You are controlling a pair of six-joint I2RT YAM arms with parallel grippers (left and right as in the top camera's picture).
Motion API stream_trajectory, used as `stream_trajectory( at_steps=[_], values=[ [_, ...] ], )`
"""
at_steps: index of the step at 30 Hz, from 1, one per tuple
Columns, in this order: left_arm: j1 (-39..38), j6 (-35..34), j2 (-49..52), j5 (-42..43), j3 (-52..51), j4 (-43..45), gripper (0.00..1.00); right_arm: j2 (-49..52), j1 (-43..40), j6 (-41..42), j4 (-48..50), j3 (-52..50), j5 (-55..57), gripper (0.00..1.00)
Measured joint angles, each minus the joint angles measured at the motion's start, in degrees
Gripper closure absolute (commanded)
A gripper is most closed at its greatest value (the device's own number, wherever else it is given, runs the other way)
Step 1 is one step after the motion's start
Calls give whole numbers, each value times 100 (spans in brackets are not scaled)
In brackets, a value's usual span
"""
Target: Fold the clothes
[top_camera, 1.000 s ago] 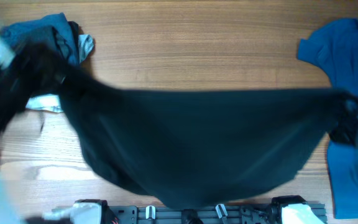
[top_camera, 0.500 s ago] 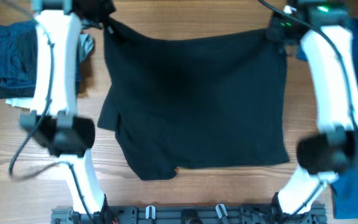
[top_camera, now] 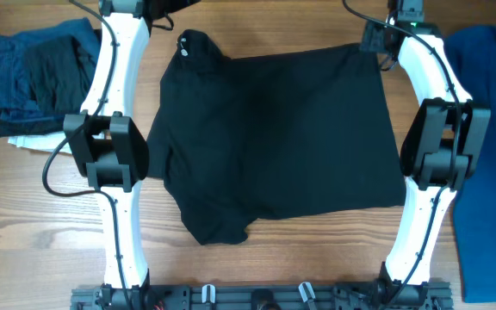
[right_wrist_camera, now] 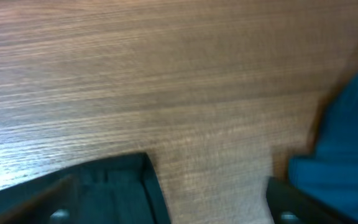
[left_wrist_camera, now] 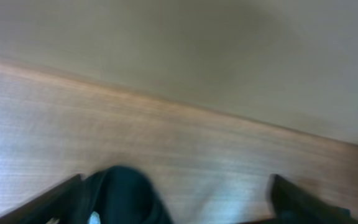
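Overhead view, both arms at full reach. My left arm (top_camera: 114, 155) rises from the base rail at the bottom edge up the left side of the frame, elbow block at mid-height, wrist at the top edge. My right arm (top_camera: 437, 146) mirrors it up the right side, its wrist at the upper right corner of the garment.

Left wrist view: the left gripper (left_wrist_camera: 178, 183) has its jaws spread wide, one finger at each lower corner of the frame, with nothing clamped. A dark fold of cloth lies just inside the lower-left finger; I cannot tell whether they touch. Right wrist view: the right gripper (right_wrist_camera: 173, 186) is likewise spread wide and holds nothing.

The black T-shirt (top_camera: 274, 138) lies spread on the wooden table (top_camera: 274, 267) in the middle of the frame, between the two arms. Its top edge runs nearly straight. A small white logo (top_camera: 183, 43) sits at its upper left corner. At lower left, a rumpled flap juts toward the bottom edge.

A blue shirt (top_camera: 489, 129) lies along the right edge. A pile of dark clothes (top_camera: 33, 77) sits at upper left.
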Motion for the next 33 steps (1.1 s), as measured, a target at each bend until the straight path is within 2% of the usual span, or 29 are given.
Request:
stream_trajectory(
  at_steps=[3,5,6,9,10,11,16,26,33],
  values=[
    [-4,85,-155,101,0,-7,5,-168,20,-203,-85,4,-164,7],
    [46,122,-345,98,0,-297,19,-417,26,-271,-313,4,-402,25],
    [92,140,-479,70,0,-505,33,-590,33,-304,-485,4,-549,38],
    [271,179,-804,-42,13,-1084,78,-1104,31,-385,-962,39,-953,90],
    [341,179,-868,-63,22,-1235,93,-1226,31,-393,-1084,66,-1056,96],
    [433,184,-922,-105,50,-1469,96,-1386,31,-396,-1204,114,-1187,96],
    [765,208,-815,-214,63,-2133,96,-1506,31,-398,-1397,199,-1502,96],
    [796,208,-466,-236,26,-2894,96,-442,31,-654,-1331,168,-1823,96],
    [752,208,-468,-232,-374,-2933,96,63,31,-656,-811,155,-1926,96]
  ],
)
